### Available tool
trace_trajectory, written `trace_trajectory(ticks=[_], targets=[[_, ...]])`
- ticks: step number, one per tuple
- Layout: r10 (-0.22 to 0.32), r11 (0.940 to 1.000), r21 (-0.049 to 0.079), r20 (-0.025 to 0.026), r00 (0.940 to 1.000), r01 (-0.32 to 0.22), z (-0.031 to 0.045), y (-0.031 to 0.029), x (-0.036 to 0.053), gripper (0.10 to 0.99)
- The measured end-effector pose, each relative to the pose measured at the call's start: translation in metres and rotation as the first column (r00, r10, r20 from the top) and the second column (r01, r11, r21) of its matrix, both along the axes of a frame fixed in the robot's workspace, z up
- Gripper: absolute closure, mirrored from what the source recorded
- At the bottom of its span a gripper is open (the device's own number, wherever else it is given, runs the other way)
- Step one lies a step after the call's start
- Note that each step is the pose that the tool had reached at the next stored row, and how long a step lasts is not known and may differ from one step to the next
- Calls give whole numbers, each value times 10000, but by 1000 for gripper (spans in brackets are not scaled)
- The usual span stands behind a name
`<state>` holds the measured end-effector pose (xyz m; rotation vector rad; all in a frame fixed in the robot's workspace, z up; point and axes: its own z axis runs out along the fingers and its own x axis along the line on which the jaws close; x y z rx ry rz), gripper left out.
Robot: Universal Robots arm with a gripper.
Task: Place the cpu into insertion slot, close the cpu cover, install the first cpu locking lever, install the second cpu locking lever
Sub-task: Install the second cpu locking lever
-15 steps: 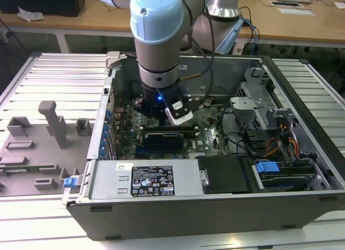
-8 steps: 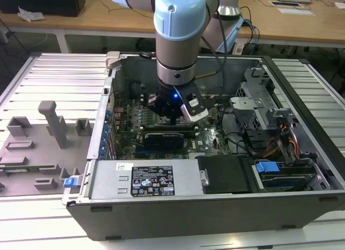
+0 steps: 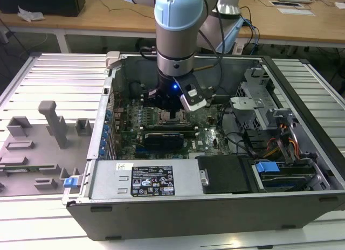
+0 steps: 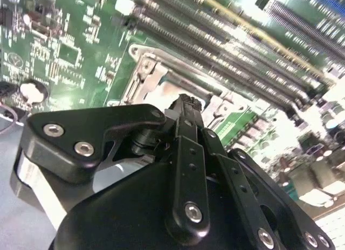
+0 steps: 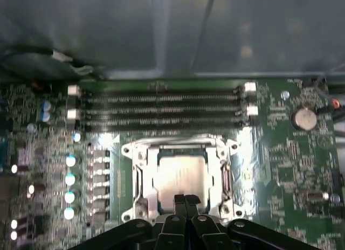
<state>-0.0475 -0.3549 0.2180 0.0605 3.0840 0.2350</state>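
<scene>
In the first wrist view the cpu point(image 5: 180, 174) lies flat in the insertion slot point(image 5: 135, 181), its pale silver top showing. The cpu cover point(image 5: 180, 148), a thin silver frame, appears to lie down around it. My gripper point(image 5: 186, 200) is shut, its black fingertips pressed together at the near edge of the socket, with nothing visible between them. The second wrist view shows the gripper point(image 4: 186, 103) just over the socket's silver rim point(image 4: 153, 77). From the exterior view, the gripper point(image 3: 173, 111) reaches down into the open computer case over the socket point(image 3: 171, 119).
Long memory slots point(image 5: 161, 107) run just beyond the socket, with a coin battery point(image 5: 303, 118) to one side. A black expansion card point(image 3: 164, 139) lies close to the socket. A drive cage point(image 3: 253, 110) and cables crowd the exterior view's right. A grey fixture tray point(image 3: 38, 142) sits outside the case.
</scene>
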Motion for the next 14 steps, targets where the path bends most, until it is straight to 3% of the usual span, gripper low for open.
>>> trace_trajectory(ticks=[3, 6, 14], targets=[[1, 10000, -59, 1, 10000, -1, 36, 56, 0, 980], [2, 9998, -199, 1, 10000, -2, 127, 89, 1, 980], [2, 9998, -219, 1, 10000, -2, 127, 90, 1, 980]])
